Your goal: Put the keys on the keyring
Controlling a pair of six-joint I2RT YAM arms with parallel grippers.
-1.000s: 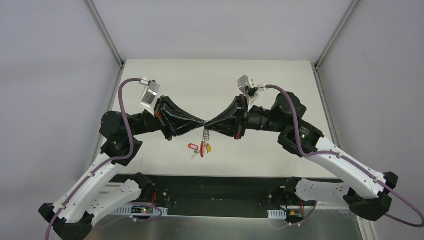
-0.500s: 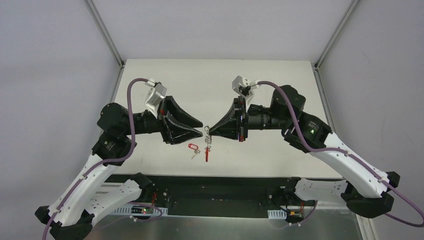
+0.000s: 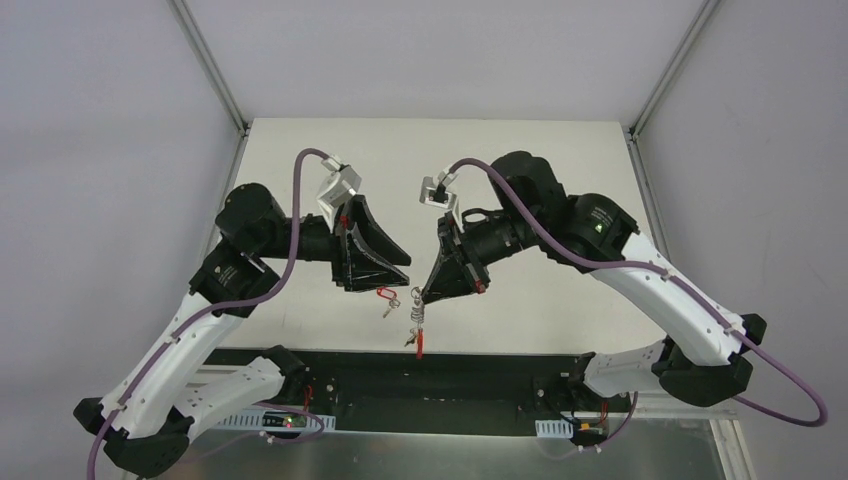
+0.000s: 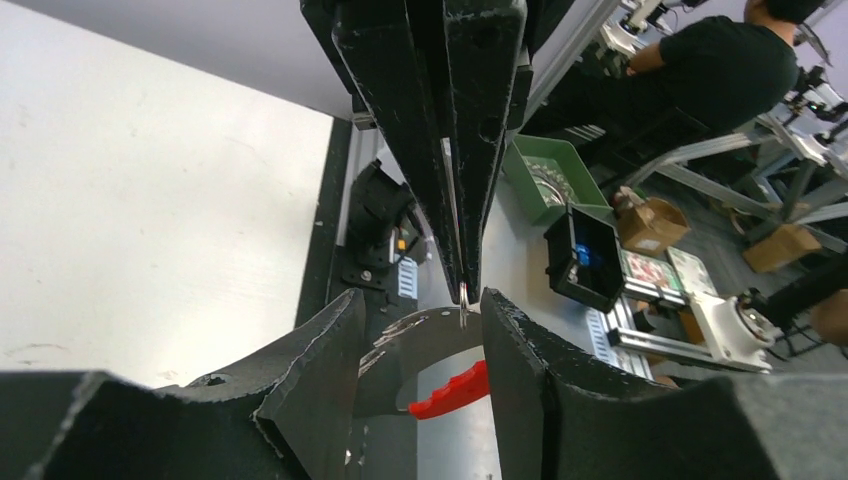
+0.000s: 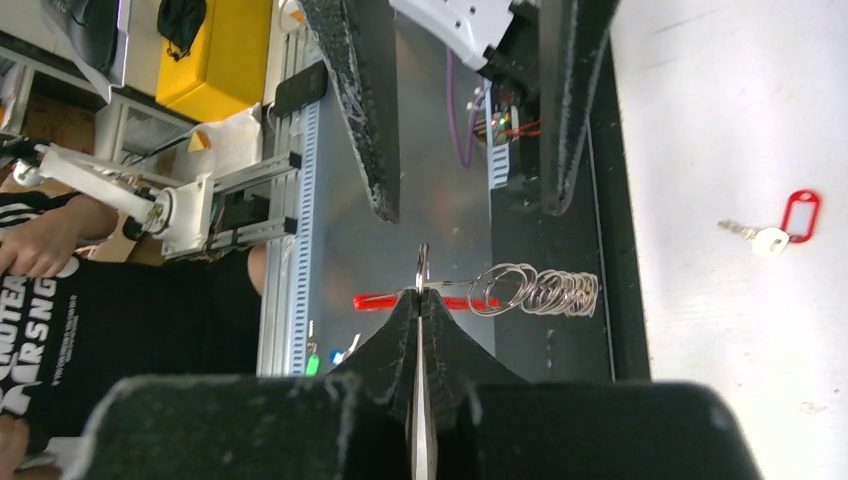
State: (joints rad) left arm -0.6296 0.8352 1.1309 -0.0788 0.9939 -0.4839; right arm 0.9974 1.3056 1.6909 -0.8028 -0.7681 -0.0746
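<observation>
My right gripper (image 3: 421, 293) (image 5: 420, 296) is shut on the keyring (image 5: 422, 266), a thin silvery ring seen edge-on. From it hangs a chain of small rings (image 5: 538, 291) (image 3: 416, 316) with a key and a red tag (image 3: 417, 341) (image 4: 451, 391) at the end. My left gripper (image 3: 403, 274) (image 4: 421, 300) stands open just left of the right fingertips, holding nothing. Another of the keys, with a red tag (image 3: 385, 297) (image 5: 786, 226), lies on the table below the left gripper.
The white table (image 3: 520, 160) ends in a black rail (image 3: 430, 372) at the near edge, and the hanging bunch is over that edge. Both arms meet near the table's front middle. Grey walls enclose the sides.
My left gripper opened and let go, moving a little down and toward the near edge. My right gripper swung down and toward the near edge, carrying the ring with the bunch hanging below it.
</observation>
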